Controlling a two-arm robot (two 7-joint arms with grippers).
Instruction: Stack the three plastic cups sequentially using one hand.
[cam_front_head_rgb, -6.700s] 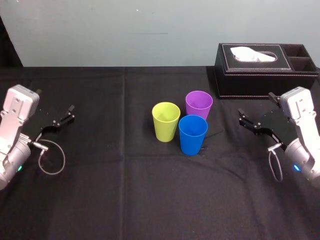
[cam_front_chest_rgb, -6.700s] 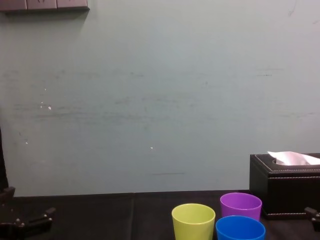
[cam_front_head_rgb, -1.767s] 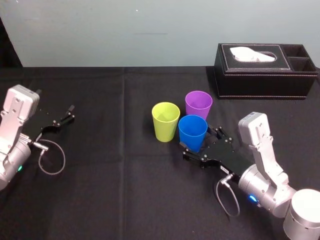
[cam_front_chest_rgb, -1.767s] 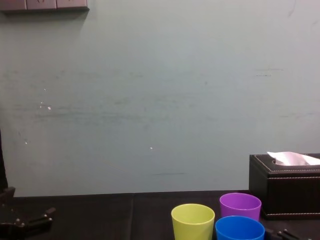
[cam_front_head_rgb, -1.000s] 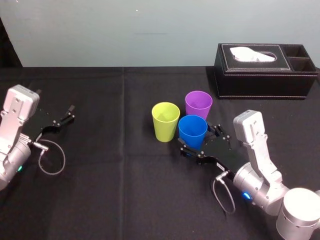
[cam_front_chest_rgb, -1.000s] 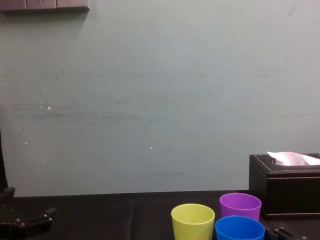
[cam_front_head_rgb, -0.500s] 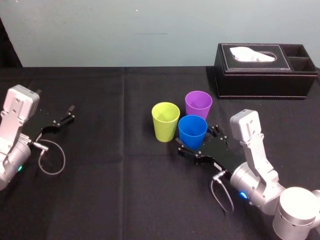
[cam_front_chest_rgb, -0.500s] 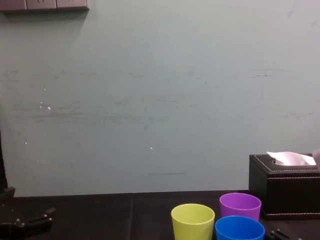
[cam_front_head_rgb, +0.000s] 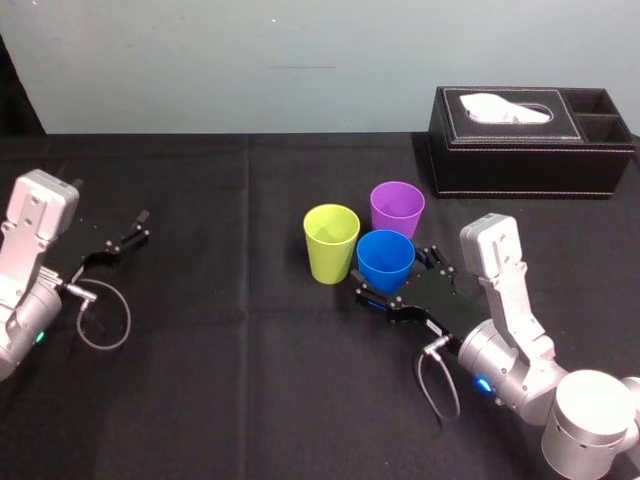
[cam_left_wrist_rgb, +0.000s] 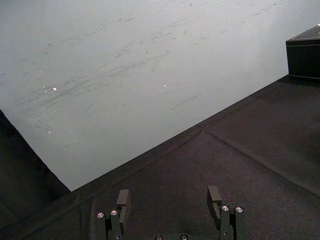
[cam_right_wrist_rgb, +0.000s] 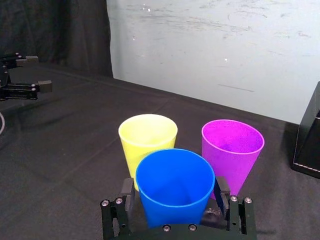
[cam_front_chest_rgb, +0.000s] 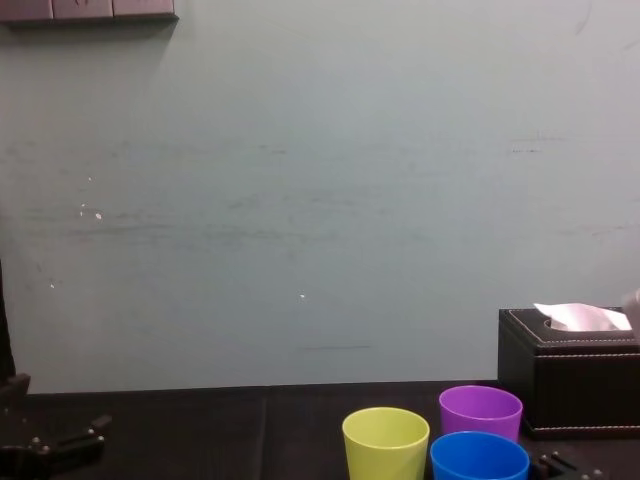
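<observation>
Straddling the blue cup (cam_front_head_rgb: 385, 262), the right end effector (cam_front_head_rgb: 395, 278) is spread wide to either side. The cup stands on the black surface (cam_front_head_rgb: 250, 380), just beside the yellow-green cup (cam_front_head_rgb: 331, 243) and the purple cup (cam_front_head_rgb: 397, 209). The left end effector (cam_front_head_rgb: 125, 238) sits spread, far left.

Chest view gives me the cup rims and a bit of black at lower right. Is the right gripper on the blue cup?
Observer: The right gripper straddles the blue cup, jaws open, one on each side. I cannot tell whether they touch it.
Operator: Anything nested yet?
Observer: No. The yellow-green cup and purple cup stand upright and empty just beyond it.
Operator: And the left arm?
Observer: The left gripper is parked open at the left of the table, holding nothing.
</observation>
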